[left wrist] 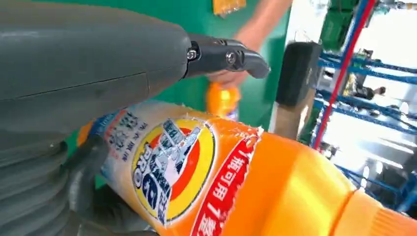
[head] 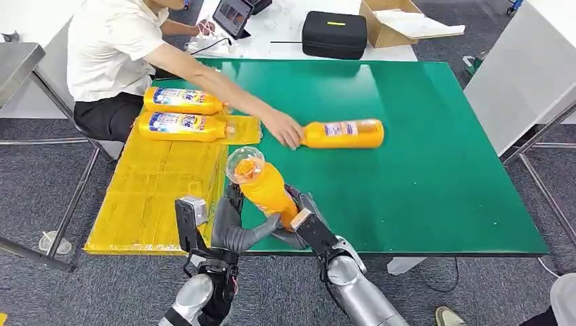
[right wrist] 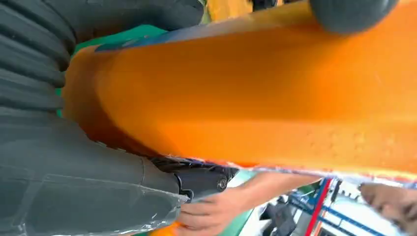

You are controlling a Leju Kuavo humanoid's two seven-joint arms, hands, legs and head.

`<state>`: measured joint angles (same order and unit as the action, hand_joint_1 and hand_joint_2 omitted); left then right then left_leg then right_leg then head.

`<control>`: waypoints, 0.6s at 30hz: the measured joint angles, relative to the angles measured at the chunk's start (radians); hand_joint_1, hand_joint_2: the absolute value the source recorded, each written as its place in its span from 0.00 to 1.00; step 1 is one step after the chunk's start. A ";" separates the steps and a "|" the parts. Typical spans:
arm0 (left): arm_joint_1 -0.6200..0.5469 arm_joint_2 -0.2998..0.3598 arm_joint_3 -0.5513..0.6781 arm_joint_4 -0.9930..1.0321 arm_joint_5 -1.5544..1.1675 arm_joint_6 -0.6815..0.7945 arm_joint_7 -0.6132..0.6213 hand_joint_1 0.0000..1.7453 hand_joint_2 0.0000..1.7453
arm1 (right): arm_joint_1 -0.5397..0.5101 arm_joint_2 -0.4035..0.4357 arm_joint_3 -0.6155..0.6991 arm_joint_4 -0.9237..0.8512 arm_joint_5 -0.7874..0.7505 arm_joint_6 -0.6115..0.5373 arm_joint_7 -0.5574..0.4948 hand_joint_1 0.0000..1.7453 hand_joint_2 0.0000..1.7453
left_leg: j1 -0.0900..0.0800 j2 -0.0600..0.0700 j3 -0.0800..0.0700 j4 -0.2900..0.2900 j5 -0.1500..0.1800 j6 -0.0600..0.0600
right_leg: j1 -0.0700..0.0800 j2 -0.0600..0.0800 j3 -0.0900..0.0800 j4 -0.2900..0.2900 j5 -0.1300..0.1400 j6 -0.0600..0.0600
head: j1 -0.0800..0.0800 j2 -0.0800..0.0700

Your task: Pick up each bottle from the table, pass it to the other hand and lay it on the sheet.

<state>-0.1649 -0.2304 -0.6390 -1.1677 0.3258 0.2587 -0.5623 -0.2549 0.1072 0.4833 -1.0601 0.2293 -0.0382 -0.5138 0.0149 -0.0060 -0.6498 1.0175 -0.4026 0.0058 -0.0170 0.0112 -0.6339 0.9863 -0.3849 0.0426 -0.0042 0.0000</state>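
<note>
Both the left robot hand (head: 234, 227) and right robot hand (head: 302, 221) grip one orange bottle (head: 261, 185) above the worktop's (head: 435, 170) near edge

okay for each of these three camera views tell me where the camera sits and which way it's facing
Head view: high on the robot, facing forward and down at the green table; both arms show, left hand and right hand on the held bottle.
Left wrist view: behind the left hand, facing the bottle's label.
Right wrist view: behind the right hand, against the bottle.
All share the held bottle and the person's hand.
</note>
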 measured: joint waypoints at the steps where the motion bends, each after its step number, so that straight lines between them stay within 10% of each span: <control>1: 0.000 0.000 0.000 -0.005 0.005 -0.005 -0.002 0.00 1.00 | -0.001 0.000 0.006 -0.005 -0.003 0.006 0.000 1.00 1.00 | 0.000 0.000 0.000 0.000 0.000 0.000 | 0.000 0.000 0.000 0.000 0.000 0.000 | 0.000 0.000; 2: 0.000 0.000 0.001 -0.009 0.011 -0.007 -0.003 0.00 1.00 | -0.001 -0.002 0.012 -0.010 -0.005 0.008 0.000 1.00 1.00 | 0.000 0.000 0.000 0.000 0.000 0.000 | 0.000 0.000 0.000 0.000 0.000 0.000 | 0.000 0.000; 3: 0.000 0.000 0.001 -0.013 0.011 -0.008 -0.005 0.31 1.00 | -0.001 -0.003 0.017 -0.015 -0.008 0.010 0.001 1.00 1.00 | 0.000 0.000 0.000 0.000 0.000 0.000 | 0.000 0.000 0.000 0.000 0.000 0.000 | 0.000 0.000; 4: 0.000 0.000 0.001 -0.016 0.011 -0.009 -0.006 0.40 1.00 | -0.001 -0.004 0.020 -0.018 -0.009 0.011 0.002 1.00 1.00 | 0.000 0.000 0.000 0.000 0.000 0.000 | 0.000 0.000 0.000 0.000 0.000 0.000 | 0.000 0.000; 5: 0.000 0.000 0.001 -0.019 0.011 -0.011 -0.007 0.40 1.00 | -0.002 -0.004 0.023 -0.019 -0.010 0.013 0.002 1.00 1.00 | 0.000 0.000 0.000 0.000 0.000 0.000 | 0.000 0.000 0.000 0.000 0.000 0.000 | 0.000 0.000; 6: 0.000 0.000 0.000 -0.022 0.011 -0.013 -0.007 0.03 1.00 | -0.002 -0.005 0.026 -0.021 -0.010 0.013 0.003 1.00 1.00 | 0.000 0.000 0.000 0.000 0.000 0.000 | 0.000 0.000 0.000 0.000 0.000 0.000 | 0.000 0.000; 7: 0.000 0.000 0.001 -0.023 0.013 -0.018 -0.007 0.20 1.00 | -0.003 -0.005 0.029 -0.023 -0.012 0.014 0.004 1.00 1.00 | 0.000 0.000 0.000 0.000 0.000 0.000 | 0.000 0.000 0.000 0.000 0.000 0.000 | 0.000 0.000; 8: -0.001 0.000 0.000 -0.024 0.019 -0.023 -0.005 0.86 1.00 | -0.004 -0.006 0.031 -0.023 -0.015 0.015 0.006 1.00 1.00 | 0.000 0.000 0.000 0.000 0.000 0.000 | 0.000 0.000 0.000 0.000 0.000 0.000 | 0.000 0.000; 9: -0.001 0.000 0.001 -0.023 0.027 -0.032 0.001 1.00 1.00 | -0.006 -0.006 0.034 -0.023 -0.020 0.017 0.008 1.00 1.00 | 0.000 0.000 0.000 0.000 0.000 0.000 | 0.000 0.000 0.000 0.000 0.000 0.000 | 0.000 0.000; 18: -0.020 0.000 -0.001 -0.003 -0.008 -0.042 -0.008 1.00 1.00 | -0.015 -0.016 0.045 -0.024 -0.037 0.028 0.015 1.00 1.00 | 0.000 0.000 0.000 0.000 0.000 0.000 | 0.000 0.000 0.000 0.000 0.000 0.000 | 0.000 0.000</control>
<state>-0.1846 -0.2304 -0.6401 -1.1711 0.3178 0.2167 -0.5707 -0.2701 0.0912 0.5283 -1.0842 0.1923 -0.0103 -0.4986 0.0149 -0.0061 -0.6497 1.0175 -0.4025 0.0058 -0.0170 0.0112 -0.6338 0.9863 -0.3848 0.0427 -0.0046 0.0000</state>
